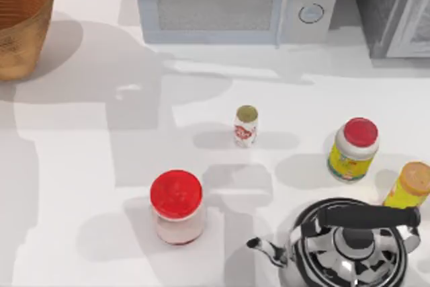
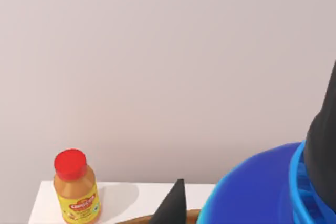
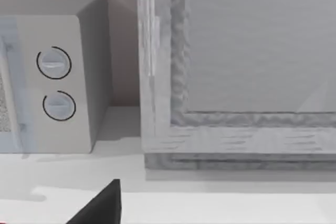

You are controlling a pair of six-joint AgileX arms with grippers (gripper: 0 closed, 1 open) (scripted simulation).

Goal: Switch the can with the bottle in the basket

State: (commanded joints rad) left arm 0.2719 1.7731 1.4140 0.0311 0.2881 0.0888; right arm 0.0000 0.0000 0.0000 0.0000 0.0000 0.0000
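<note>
White tabletop bears the slim cylindrical can (image 1: 246,126) (upright); left pincer (image 2: 252,203) is right against the glossy bottle (image 2: 252,195), grip unclear.

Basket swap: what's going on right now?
The left gripper is over the basket at the table's far left corner, with the bottle right against it; whether it is gripped can't be told. The can stands upright mid-table, in front of the microwave, not yet in the basket. The right gripper sits idle, facing the microwave.
</note>
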